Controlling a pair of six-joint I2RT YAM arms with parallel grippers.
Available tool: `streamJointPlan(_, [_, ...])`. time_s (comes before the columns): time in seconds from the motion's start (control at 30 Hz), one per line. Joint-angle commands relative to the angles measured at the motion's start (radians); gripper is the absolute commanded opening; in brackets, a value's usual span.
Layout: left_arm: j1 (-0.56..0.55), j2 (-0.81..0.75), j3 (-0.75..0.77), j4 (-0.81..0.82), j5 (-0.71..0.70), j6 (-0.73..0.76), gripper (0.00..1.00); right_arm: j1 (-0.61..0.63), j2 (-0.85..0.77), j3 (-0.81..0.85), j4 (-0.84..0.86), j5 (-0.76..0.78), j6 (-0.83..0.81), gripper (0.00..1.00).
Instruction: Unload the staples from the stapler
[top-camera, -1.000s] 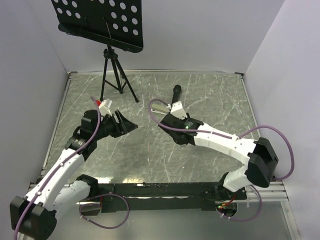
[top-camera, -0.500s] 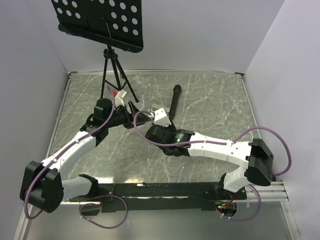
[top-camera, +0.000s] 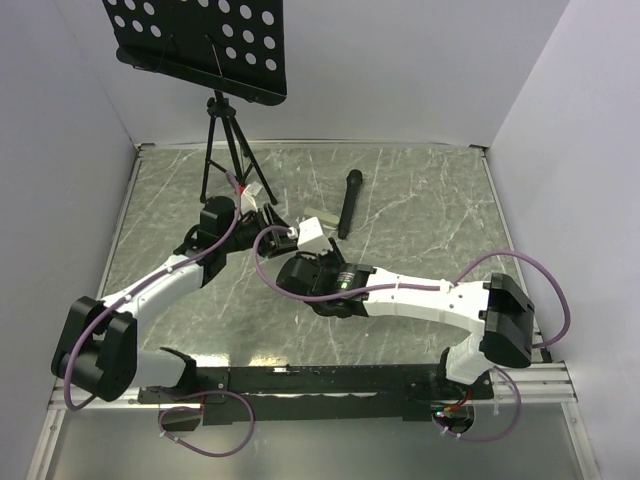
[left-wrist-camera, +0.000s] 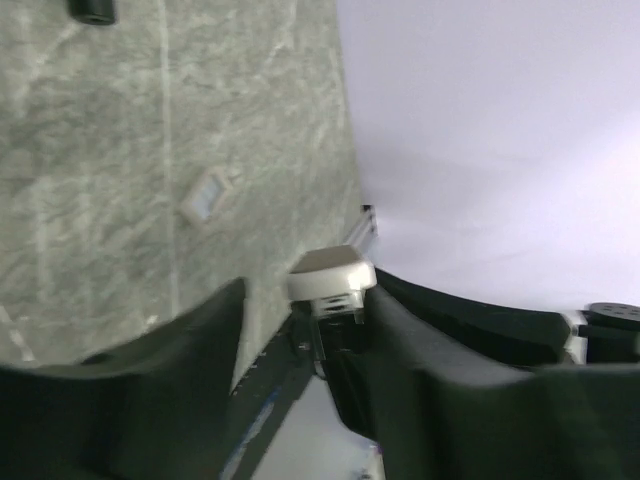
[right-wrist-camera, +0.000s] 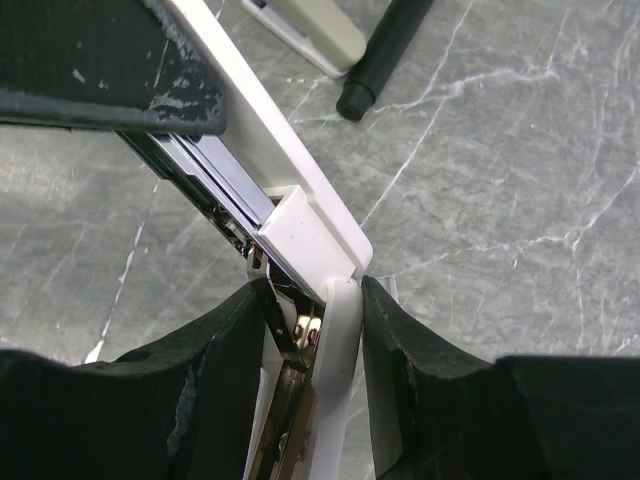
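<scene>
Stapler (right-wrist-camera: 305, 232), white with a shiny metal staple channel showing along its underside, held above a grey marbled table (top-camera: 430, 250) near the table's middle, where the two robot arms meet. The right gripper (right-wrist-camera: 315, 300) is clamped on it: in the right wrist view its two black fingers press against either side of the stapler's white arm and the metal parts beside it, with no gap showing. The stapler runs up and to the left from that grip, and a flat black finger (right-wrist-camera: 100, 60) of the left arm lies along its upper end. The left gripper (left-wrist-camera: 305, 320) has its fingers spread apart; the left wrist view shows the stapler's pale end between them, close against one finger, with a strip of table visible between it and the other finger. A small pale oblong piece (right-wrist-camera: 310, 30) lies flat on the table just beside the end of a black cylinder (top-camera: 348, 203), which rests on the table a little beyond the grippers. From the overhead camera the stapler itself is mostly hidden under the two wrists. A black music stand (top-camera: 195, 40) on a tripod stands at the far left of the table.
</scene>
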Motion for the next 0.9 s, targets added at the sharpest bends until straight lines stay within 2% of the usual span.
streamJointPlan(0.0, [-0.005,-0.024,-0.022,0.119,0.052,-0.084,0.45,0.012,0.029,0.062,0.035,0.106,0.011,0.21])
streamJointPlan(0.13, [-0.005,-0.004,-0.007,0.102,0.049,-0.055,0.24,0.013,0.07,0.066,0.067,0.118,-0.027,0.22])
streamJointPlan(0.17, [-0.005,0.005,-0.004,0.111,0.055,-0.055,0.16,0.012,0.073,0.058,0.086,0.118,-0.044,0.23])
streamJointPlan(0.27, [-0.004,0.029,-0.025,0.172,0.084,-0.089,0.01,0.012,0.092,0.055,0.096,0.111,-0.045,0.26])
streamJointPlan(0.4, [-0.005,0.052,-0.037,0.196,0.086,-0.087,0.01,0.012,0.121,0.06,0.09,0.086,-0.035,0.29])
streamJointPlan(0.5, [-0.005,0.062,-0.022,0.177,0.068,-0.028,0.01,0.009,0.118,0.04,0.15,0.024,-0.067,0.45])
streamJointPlan(0.53, [-0.005,0.062,-0.02,0.165,0.057,0.0,0.01,0.006,0.113,0.027,0.176,-0.024,-0.123,0.61])
streamJointPlan(0.57, [-0.005,0.064,-0.017,0.151,0.051,0.011,0.01,0.006,0.107,0.012,0.187,-0.093,-0.131,0.64])
streamJointPlan(0.77, [-0.005,0.073,-0.026,0.13,0.046,0.026,0.01,-0.028,-0.001,-0.051,0.236,-0.292,-0.148,0.73])
streamJointPlan(0.87, [-0.005,0.079,-0.034,0.131,0.054,0.042,0.01,-0.066,-0.109,-0.097,0.248,-0.392,-0.136,0.78])
